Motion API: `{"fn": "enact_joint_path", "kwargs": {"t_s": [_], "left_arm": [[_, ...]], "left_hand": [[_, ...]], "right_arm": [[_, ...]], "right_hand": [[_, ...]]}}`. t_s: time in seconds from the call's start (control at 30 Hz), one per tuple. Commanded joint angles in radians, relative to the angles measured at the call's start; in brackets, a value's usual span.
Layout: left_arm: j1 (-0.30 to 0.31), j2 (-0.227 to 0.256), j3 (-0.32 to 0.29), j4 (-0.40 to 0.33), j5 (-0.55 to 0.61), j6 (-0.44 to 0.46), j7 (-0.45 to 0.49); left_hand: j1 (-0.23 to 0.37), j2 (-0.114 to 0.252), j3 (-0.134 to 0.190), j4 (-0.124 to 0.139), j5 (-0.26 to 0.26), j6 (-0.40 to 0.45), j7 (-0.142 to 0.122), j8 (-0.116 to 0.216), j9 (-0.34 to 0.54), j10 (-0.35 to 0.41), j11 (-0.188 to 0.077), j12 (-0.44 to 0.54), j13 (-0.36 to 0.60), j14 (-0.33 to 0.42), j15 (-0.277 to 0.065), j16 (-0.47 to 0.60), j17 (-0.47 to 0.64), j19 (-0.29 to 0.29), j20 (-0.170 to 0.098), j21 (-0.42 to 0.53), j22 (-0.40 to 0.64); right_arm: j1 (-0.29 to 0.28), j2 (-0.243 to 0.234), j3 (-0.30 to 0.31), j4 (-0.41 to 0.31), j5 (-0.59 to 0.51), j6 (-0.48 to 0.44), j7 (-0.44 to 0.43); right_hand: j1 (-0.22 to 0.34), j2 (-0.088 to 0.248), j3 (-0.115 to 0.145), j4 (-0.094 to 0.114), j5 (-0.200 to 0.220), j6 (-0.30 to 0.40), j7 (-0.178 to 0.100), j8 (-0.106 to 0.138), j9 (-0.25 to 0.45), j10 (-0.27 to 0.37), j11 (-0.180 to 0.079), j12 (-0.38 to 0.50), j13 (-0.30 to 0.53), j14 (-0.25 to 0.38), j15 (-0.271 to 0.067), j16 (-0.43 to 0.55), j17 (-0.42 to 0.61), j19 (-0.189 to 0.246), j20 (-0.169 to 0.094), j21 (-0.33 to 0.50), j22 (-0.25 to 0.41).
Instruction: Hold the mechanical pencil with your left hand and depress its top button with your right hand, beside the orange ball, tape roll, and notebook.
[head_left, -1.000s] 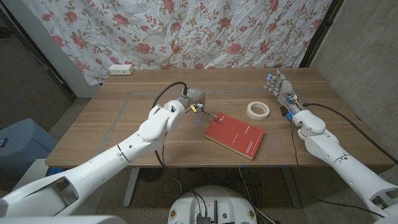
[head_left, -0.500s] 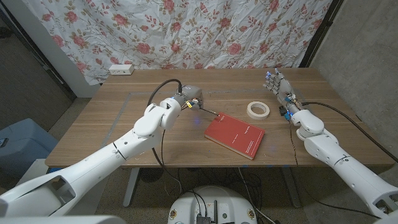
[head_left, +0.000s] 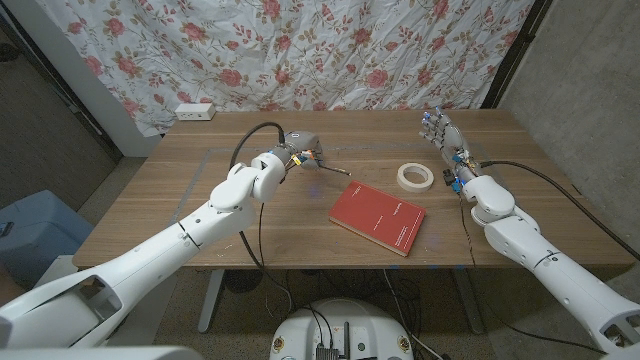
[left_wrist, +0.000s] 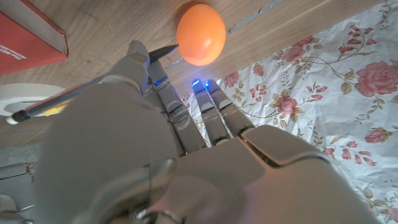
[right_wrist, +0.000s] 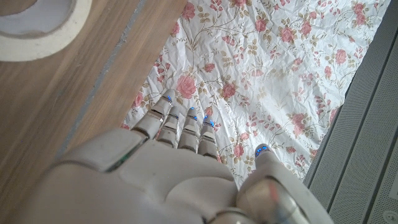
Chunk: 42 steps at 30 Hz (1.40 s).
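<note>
A: Where's your pencil?

B: The mechanical pencil (head_left: 333, 171) is in your left hand (head_left: 297, 158), lifted over the table's middle, back from the notebook. The thin shaft sticks out of the hand toward the robot's right, its free end just above the notebook's far corner. In the left wrist view the pencil (left_wrist: 81, 93) runs across the hand (left_wrist: 155, 149), pinched between the thumb and a finger, the other fingers straight.

A: Right hand?

B: Your right hand (head_left: 447, 140) holds nothing. Fingers straight and apart, pointing away from the robot, beyond the tape roll near the table's right side. It's well apart from the pencil. Right wrist view agrees: fingers (right_wrist: 180, 124) extended, nothing in them.

A: Other stuff?

B: The red notebook (head_left: 377, 218) lies flat, centre-right on the wooden table (head_left: 160, 200). The white tape roll (head_left: 415, 177) lies flat between the notebook and your right hand. The orange ball (left_wrist: 200, 34) shows in the left wrist view on the wood, just past the left fingertips. A flowered curtain (head_left: 300, 50) hangs behind the table.
</note>
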Motion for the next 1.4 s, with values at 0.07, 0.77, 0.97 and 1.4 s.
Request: {"fn": "enact_joint_path", "kwargs": {"t_s": [0.07, 0.77, 0.97, 1.4], "left_arm": [[-0.018, -0.010, -0.002, 0.030, -0.099, 0.006, 0.071], [-0.026, -0.087, 0.042, -0.004, -0.164, 0.193, 0.110], [-0.041, -0.113, 0.058, 0.002, -0.202, 0.234, 0.118], [-0.033, -0.140, 0.062, -0.021, -0.307, 0.312, 0.176]], "left_hand": [[0.006, 0.009, -0.004, 0.000, 0.005, 0.006, 0.004, -0.002, 0.002, 0.027, -0.018, 0.001, 0.005, 0.010, -0.168, -0.002, 0.003, -0.001, -0.120, -0.002, 0.005], [0.006, 0.010, -0.012, 0.002, 0.005, 0.005, 0.005, -0.006, 0.003, 0.032, -0.018, -0.003, 0.006, 0.009, -0.164, -0.004, 0.003, -0.001, -0.116, -0.001, 0.005], [0.007, 0.011, -0.015, 0.002, 0.005, 0.000, 0.006, -0.009, 0.004, 0.027, -0.019, -0.006, 0.005, 0.010, -0.164, -0.004, 0.003, 0.007, -0.113, 0.002, 0.005], [0.007, 0.014, -0.020, 0.003, 0.006, -0.004, 0.004, -0.011, 0.005, 0.025, -0.019, -0.009, 0.006, 0.008, -0.164, -0.006, 0.002, 0.012, -0.106, 0.004, 0.006]], "right_arm": [[-0.011, 0.000, -0.013, -0.035, -0.085, 0.022, -0.049], [0.010, -0.038, -0.041, -0.046, -0.231, 0.054, -0.051], [0.009, -0.043, -0.039, -0.044, -0.261, 0.059, -0.068], [-0.016, -0.062, -0.039, -0.065, -0.375, 0.074, -0.134]], "right_hand": [[0.004, 0.006, 0.008, -0.007, 0.003, 0.013, -0.002, 0.003, 0.003, 0.009, 0.002, 0.007, 0.002, 0.008, -0.008, 0.012, 0.000, 0.010, -0.002, 0.006, 0.004], [0.023, 0.007, 0.018, -0.030, 0.002, -0.020, -0.058, -0.008, 0.003, 0.011, 0.015, 0.007, 0.002, 0.021, -0.010, 0.019, -0.005, 0.018, -0.009, 0.007, 0.004], [0.027, 0.007, 0.020, -0.036, 0.000, -0.021, -0.095, -0.006, 0.003, 0.015, 0.016, 0.008, 0.003, 0.024, -0.007, 0.021, -0.005, 0.020, -0.008, 0.007, 0.004], [0.045, -0.002, 0.025, -0.062, -0.004, -0.082, -0.143, -0.019, 0.003, 0.024, 0.010, 0.010, 0.003, 0.035, -0.012, 0.026, -0.008, 0.034, -0.006, 0.009, 0.004]]}}
